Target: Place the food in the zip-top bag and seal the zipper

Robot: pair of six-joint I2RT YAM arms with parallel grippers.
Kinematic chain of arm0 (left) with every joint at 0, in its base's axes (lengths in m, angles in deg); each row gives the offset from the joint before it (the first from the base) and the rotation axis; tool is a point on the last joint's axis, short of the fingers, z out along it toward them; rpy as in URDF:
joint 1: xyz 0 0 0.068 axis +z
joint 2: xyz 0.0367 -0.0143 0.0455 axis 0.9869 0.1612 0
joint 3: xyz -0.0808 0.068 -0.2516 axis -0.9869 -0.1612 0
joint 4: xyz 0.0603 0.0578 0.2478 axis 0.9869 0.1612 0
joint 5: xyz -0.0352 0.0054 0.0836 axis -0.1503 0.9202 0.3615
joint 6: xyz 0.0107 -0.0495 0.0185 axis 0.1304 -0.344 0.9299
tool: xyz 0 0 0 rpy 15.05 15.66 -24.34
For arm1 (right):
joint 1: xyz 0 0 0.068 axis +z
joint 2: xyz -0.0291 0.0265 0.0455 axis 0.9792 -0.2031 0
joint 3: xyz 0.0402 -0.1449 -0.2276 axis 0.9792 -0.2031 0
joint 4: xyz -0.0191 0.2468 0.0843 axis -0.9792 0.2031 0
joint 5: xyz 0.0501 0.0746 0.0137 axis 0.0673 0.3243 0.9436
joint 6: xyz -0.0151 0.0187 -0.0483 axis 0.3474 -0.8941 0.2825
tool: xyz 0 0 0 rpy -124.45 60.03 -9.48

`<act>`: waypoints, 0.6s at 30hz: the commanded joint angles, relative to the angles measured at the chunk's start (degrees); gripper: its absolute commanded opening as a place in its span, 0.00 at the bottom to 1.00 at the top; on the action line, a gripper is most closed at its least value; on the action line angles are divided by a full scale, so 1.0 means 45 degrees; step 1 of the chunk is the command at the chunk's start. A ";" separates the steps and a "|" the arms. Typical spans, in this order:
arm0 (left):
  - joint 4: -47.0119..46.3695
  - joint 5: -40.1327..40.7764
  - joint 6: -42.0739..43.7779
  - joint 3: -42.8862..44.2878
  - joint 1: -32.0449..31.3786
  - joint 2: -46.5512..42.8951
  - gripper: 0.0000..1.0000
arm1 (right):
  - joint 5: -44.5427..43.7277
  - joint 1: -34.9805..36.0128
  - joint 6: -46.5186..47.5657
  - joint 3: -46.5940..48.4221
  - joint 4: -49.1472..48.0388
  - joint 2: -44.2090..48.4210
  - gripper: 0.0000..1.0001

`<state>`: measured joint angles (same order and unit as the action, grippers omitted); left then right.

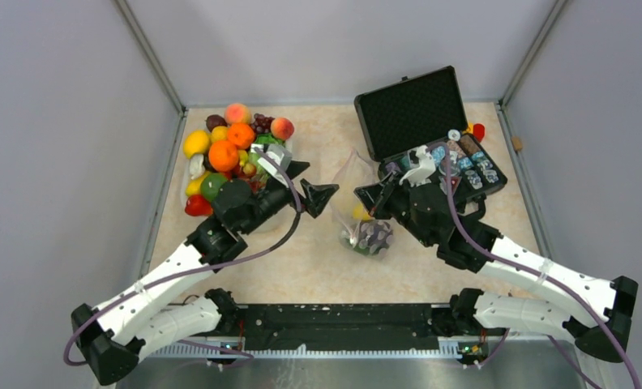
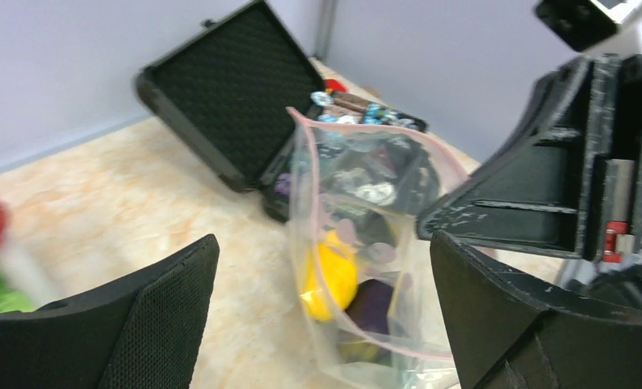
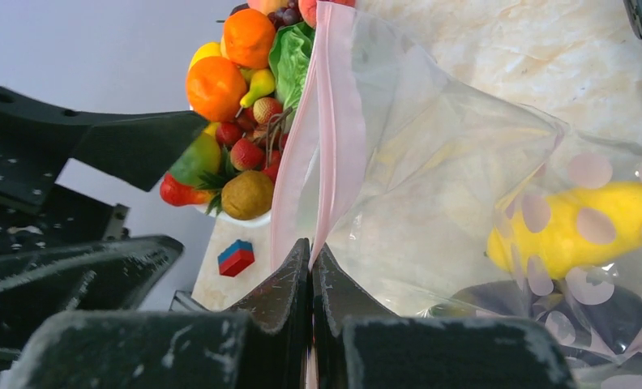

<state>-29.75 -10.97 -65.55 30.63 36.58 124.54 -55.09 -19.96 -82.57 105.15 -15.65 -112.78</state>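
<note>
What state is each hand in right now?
Left hand: open, holding nothing.
Right hand: closed on the zipper of the zip-top bag.

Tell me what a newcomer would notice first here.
The bright heap of toy fruit at the far left, then the open black case at the far right. Between them the clear zip-top bag sits mid-table with a yellow fruit inside, the right claw pinching its pink zipper while the left claw hangs open beside it.
</note>
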 commanded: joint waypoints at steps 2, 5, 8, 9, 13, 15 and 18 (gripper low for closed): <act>0.4398 0.3191 0.1259 0.1483 0.0084 -0.0688 0.99 | -0.0470 -0.0046 0.0131 -0.0025 -0.0271 0.0129 0.00; 0.6742 0.4396 0.1104 0.2211 0.0235 -0.0462 0.99 | -0.0455 -0.0022 0.0230 0.0028 -0.0175 0.0018 0.00; 0.8420 0.5559 0.0429 0.2671 0.0457 -0.0243 0.99 | -0.0388 -0.0034 0.0283 0.0067 -0.0183 -0.0072 0.00; 0.8896 0.5721 0.0286 0.2792 0.0554 -0.0176 0.99 | -0.0352 -0.0037 0.0293 0.0076 -0.0179 -0.0112 0.00; 1.0691 0.5276 0.0005 0.3145 0.1313 0.0113 0.99 | -0.0240 -0.0049 0.0336 0.0125 -0.0172 -0.0230 0.00; 1.1431 0.5141 -0.0133 0.3283 0.1715 0.0220 0.99 | -0.0209 -0.0041 0.0355 0.0133 -0.0172 -0.0228 0.00; 1.2161 0.5293 0.0041 0.3323 0.2187 0.0216 0.99 | -0.0184 -0.0035 0.0371 0.0216 -0.0083 -0.0234 0.00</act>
<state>17.53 11.31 -64.76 42.76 44.14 125.70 -55.75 -19.96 -81.90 105.12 -15.25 -113.70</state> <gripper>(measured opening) 0.985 0.003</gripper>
